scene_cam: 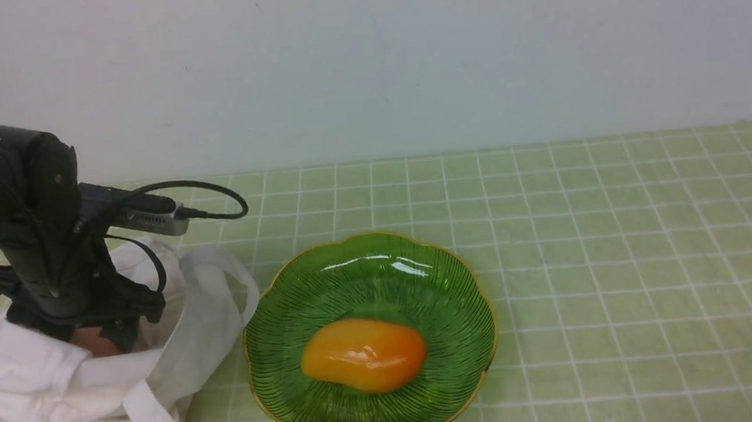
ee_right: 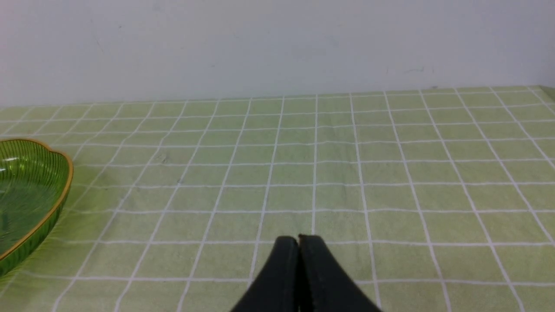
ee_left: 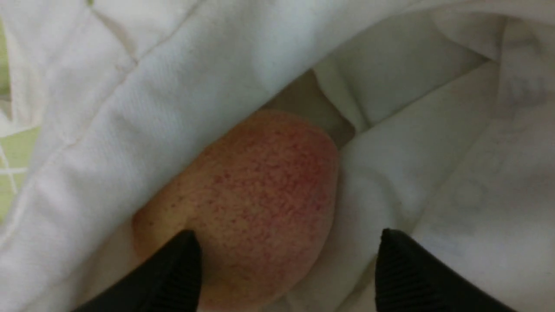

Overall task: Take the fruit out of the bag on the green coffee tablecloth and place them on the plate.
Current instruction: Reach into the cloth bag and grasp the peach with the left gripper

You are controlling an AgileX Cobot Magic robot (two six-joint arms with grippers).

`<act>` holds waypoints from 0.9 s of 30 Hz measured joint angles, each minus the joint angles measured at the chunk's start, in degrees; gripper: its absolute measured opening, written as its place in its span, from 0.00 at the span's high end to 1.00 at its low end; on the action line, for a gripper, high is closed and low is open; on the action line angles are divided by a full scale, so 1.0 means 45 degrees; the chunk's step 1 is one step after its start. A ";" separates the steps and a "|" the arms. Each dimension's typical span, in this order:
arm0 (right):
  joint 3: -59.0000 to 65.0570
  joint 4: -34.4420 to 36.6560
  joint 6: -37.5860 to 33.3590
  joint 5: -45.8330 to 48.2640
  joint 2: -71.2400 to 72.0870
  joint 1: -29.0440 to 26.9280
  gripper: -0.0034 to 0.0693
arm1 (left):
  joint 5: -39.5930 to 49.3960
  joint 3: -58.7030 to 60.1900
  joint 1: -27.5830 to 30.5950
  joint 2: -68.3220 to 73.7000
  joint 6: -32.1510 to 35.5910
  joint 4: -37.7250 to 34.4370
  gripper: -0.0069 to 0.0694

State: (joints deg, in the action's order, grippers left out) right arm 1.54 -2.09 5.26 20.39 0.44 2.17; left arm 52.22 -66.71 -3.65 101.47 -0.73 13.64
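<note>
With the left hand [ee_left: 288, 255] spread wide and gripping nothing inside the soft white cloth bag [scene_cam: 62, 397] at the desk's left edge, centre its fingers around the pink speckled peach [ee_left: 260, 195] before closing, avoiding fabric.

My desk wears a pale green tablecloth [scene_cam: 622, 272] with thin white gridlines. On it, toward the left edge, slumps a white cloth bag [scene_cam: 48, 391]; just beside it, nearer the middle, sits a green glass plate [scene_cam: 453, 339] with a gold rim.
</note>
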 joint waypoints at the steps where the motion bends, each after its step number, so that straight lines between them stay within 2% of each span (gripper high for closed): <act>1: 0.0000 0.0000 0.0000 0.0000 0.0000 0.0000 0.97 | 0.0000 0.0000 0.0000 0.0033 -0.0011 0.0185 0.27; 16: 0.0000 0.0000 0.0000 0.0000 0.0000 0.0000 0.97 | -0.0034 -0.0146 0.0000 0.0515 -0.0011 0.1290 0.24; 27: 0.0000 0.0000 0.0000 0.0000 0.0000 0.0000 0.97 | -0.0125 -0.0146 0.0000 0.0593 -0.0011 0.1437 0.05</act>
State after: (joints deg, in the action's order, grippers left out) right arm 1.54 -2.09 5.26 20.39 0.44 2.17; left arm 51.65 -67.37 -3.65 104.14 -0.78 20.10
